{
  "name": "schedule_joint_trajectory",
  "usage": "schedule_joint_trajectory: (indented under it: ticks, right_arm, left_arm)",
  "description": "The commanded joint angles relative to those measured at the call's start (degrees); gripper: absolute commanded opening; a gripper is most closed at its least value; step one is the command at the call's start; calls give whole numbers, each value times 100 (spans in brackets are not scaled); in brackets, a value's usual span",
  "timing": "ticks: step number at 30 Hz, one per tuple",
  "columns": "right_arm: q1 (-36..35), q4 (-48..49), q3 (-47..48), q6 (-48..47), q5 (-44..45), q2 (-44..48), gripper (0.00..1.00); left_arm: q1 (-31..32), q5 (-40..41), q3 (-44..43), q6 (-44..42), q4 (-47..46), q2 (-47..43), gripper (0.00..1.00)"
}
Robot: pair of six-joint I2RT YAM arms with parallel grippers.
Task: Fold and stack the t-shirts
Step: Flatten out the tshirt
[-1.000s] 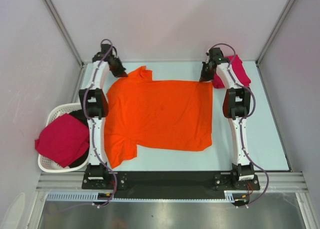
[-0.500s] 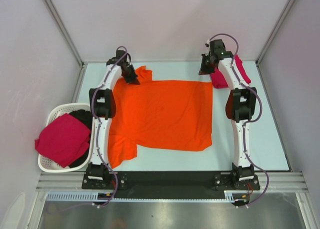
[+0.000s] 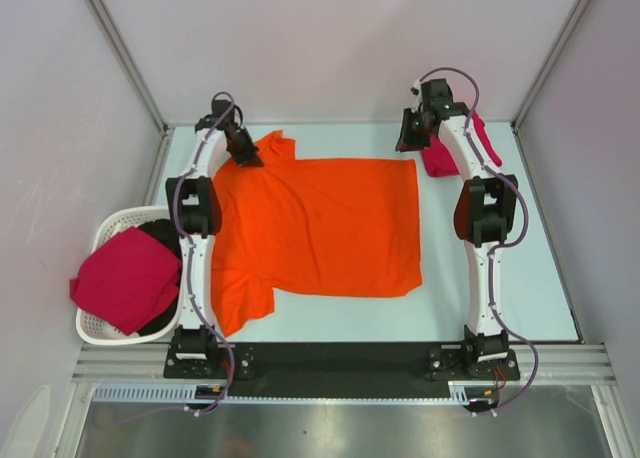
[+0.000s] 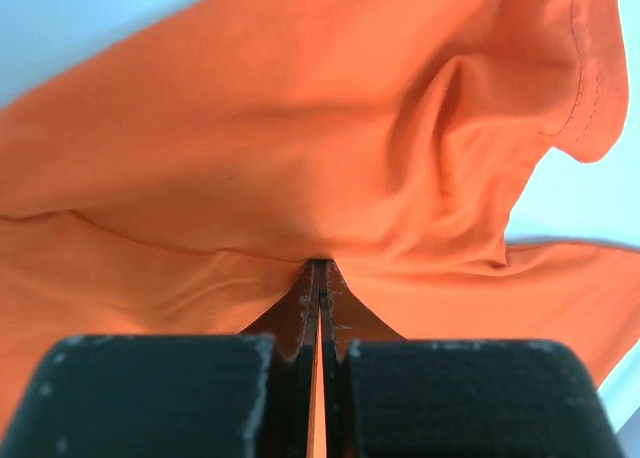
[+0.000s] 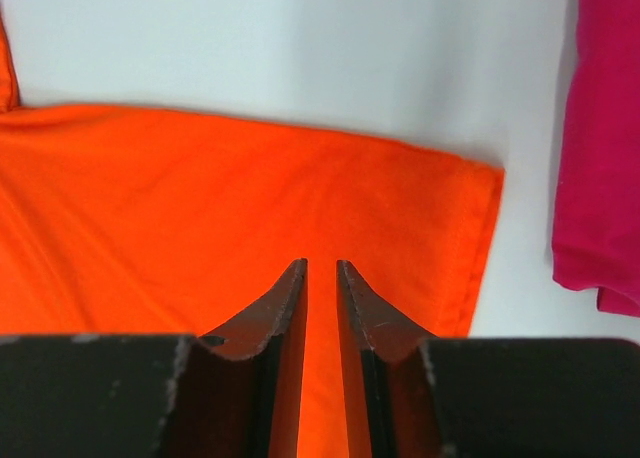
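Top external view, left to right: a white slatted basket [image 3: 97,232] sits off the table's left edge, with a crimson-pink t-shirt [image 3: 125,278] draped over its rim. Beside it the left arm reaches to the far left corner of the table [image 3: 535,278], where the left gripper [image 3: 248,159] meets the bright orange t-shirt [image 3: 320,228] near its far sleeve. The orange shirt lies spread flat across the middle of the table, sleeves to the left and hem to the right. At the shirt's far right corner hangs the right gripper [image 3: 408,142], and just right of that arm a second crimson-pink t-shirt [image 3: 441,159] lies folded at the table's far edge.

Left wrist view: the left gripper's jaws are shut and press down on the orange cloth, which puckers above them.

Right wrist view: the right gripper's jaws stand narrowly apart over the flat orange corner, holding nothing.
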State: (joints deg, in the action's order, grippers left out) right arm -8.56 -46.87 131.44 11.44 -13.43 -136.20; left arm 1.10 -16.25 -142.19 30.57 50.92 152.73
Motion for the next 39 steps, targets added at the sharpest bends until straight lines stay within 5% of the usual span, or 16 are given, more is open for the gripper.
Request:
schedule_joint_trajectory:
  ticks: [1,7,10,14,16,24,30,32,36,39]
  right_arm:
    - [-67,47,93,-81,-169,138,23]
    - [-76,29,154,-63,-212,85,23]
    - [-102,-6,145,-72,-195,111,23]
    - [-94,-207,-47,-72,-81,304,19]
    - [-76,-304,-423,-72,-11,541,18]
    - [91,-403,-2639,-213,60,1903,20]
    - [372,-463,-2458,-221,-167,1615,20]
    - [372,-586,-2272,-186,-326,1282,20]
    - [346,-727,-2235,-169,-432,1087,4]
    - [381,-648,-2648,-151,-432,1455,0]
  left_arm:
    - [-409,360,-45,-95,76,64,0]
    - [-339,-1173,-255,72,-783,-58,3]
    - [-190,-1783,-475,300,-1530,-251,34]
    - [13,-1961,-530,406,-1611,-952,36]
    - [-22,-1865,-285,371,-1367,-1270,37]
    - [-93,-243,939,-428,-241,-2721,70]
    - [-269,-81,781,-376,41,-2336,75]
    - [-269,-185,859,-402,146,-2125,73]
    - [-172,-55,2153,-648,411,-2456,0]
    - [-163,78,3631,-806,-430,-3484,0]
